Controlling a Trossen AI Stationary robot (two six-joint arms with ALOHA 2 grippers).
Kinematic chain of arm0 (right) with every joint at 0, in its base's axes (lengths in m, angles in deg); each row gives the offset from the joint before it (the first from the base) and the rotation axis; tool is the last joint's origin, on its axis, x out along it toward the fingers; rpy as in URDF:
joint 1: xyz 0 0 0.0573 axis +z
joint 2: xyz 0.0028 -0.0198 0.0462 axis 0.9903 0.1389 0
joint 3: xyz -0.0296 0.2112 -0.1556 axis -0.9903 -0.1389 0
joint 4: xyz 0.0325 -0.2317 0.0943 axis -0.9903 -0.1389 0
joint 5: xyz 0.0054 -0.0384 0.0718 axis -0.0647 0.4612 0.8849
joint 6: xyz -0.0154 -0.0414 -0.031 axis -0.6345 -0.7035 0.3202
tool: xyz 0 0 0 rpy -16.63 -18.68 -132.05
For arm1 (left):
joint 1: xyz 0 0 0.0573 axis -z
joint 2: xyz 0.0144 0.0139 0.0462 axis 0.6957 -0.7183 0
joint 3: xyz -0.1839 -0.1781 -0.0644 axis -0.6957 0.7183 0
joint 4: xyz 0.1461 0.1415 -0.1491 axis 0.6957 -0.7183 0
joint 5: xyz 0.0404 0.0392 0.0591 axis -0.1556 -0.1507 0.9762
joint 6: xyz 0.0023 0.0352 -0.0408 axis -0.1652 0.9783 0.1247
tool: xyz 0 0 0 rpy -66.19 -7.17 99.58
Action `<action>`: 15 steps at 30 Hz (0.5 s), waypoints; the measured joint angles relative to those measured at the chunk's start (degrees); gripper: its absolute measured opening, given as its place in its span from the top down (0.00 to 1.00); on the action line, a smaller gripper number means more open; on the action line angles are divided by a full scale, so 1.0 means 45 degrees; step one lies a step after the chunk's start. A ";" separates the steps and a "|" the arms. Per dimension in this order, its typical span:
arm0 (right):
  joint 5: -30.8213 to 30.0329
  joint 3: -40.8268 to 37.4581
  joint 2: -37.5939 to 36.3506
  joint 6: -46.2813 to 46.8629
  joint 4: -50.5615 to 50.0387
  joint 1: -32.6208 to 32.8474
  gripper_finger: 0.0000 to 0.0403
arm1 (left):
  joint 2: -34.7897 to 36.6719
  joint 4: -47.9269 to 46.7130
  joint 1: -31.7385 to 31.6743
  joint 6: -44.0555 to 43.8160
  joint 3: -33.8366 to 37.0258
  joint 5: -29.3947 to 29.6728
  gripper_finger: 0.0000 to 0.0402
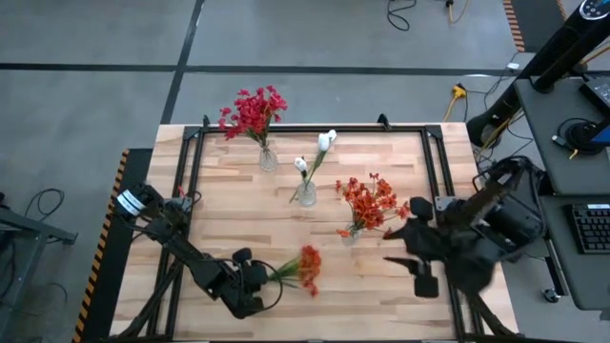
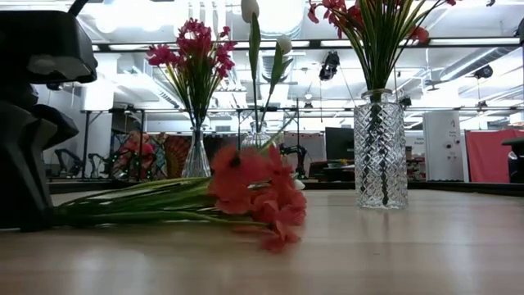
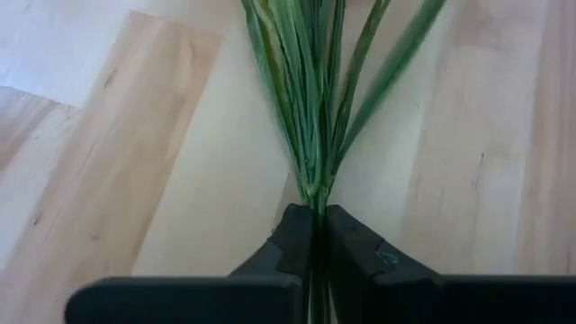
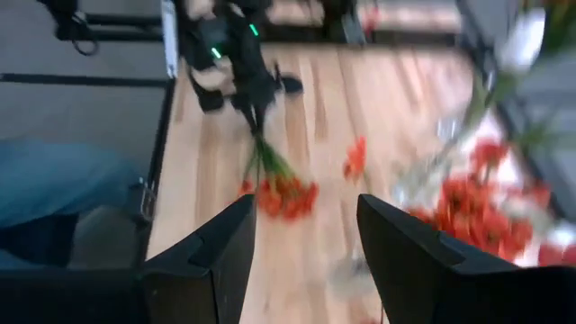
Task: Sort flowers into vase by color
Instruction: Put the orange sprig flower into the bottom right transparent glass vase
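Observation:
An orange-red flower (image 1: 307,269) lies on the wooden table near its front edge. Its bloom (image 2: 255,195) rests on the wood and its green stalk and leaves (image 2: 131,201) run toward the table's left. My left gripper (image 1: 263,280) is low at the stalk's end and shut on it. My right gripper (image 1: 412,271) hangs high over the table's right side, open, with nothing between its fingers (image 4: 301,261). In the right wrist view the flower (image 4: 281,193) and my left gripper (image 4: 245,90) show farther off. My left gripper pinches the stalk's lower end (image 3: 317,205) between its two fingers, just short of where the leaves fan out. The fingers slant down from the table's left and lie roughly in line with the stalk. The flower lies flat on the table, bloom end away from the fingers.
Three glass vases stand mid-table: one with crimson-red flowers (image 1: 268,158) at the far left, one with white buds (image 1: 306,194) in the middle, and one with orange-red flowers (image 1: 350,235) to the right. A black frame rail (image 1: 286,131) runs along the table's far edge.

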 joint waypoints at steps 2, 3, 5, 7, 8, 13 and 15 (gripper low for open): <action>-0.0607 0.0000 0.0000 -0.0841 0.0535 0.0465 0.54 | 0.0135 -0.0110 0.0111 -0.0159 0.0041 0.0399 0.99; -0.0814 -0.0004 0.0000 -0.1223 0.0813 0.0680 0.54 | 0.0283 -0.0157 0.0214 -0.0182 0.0073 0.0540 0.99; -0.1136 -0.0054 0.0026 -0.1947 0.1335 0.1049 0.54 | 0.0742 -0.0230 0.0459 -0.0219 0.0095 0.1190 0.99; -0.1426 -0.0183 0.0056 -0.2578 0.1847 0.1408 0.54 | 0.1322 -0.0096 0.0770 -0.0171 0.0075 0.2157 1.00; -0.1504 -0.0264 0.0076 -0.2808 0.2084 0.1557 0.54 | 0.1582 -0.0085 0.0950 -0.0039 0.0075 0.2714 1.00; -0.1893 -0.0991 0.0209 -0.3485 0.3170 0.2088 0.54 | 0.2903 0.0349 0.1878 0.1359 0.0071 0.6060 1.00; -0.2308 -0.1590 0.0214 -0.3557 0.3676 0.2264 0.54 | 0.3359 0.1147 0.2186 0.2642 0.0061 0.7173 1.00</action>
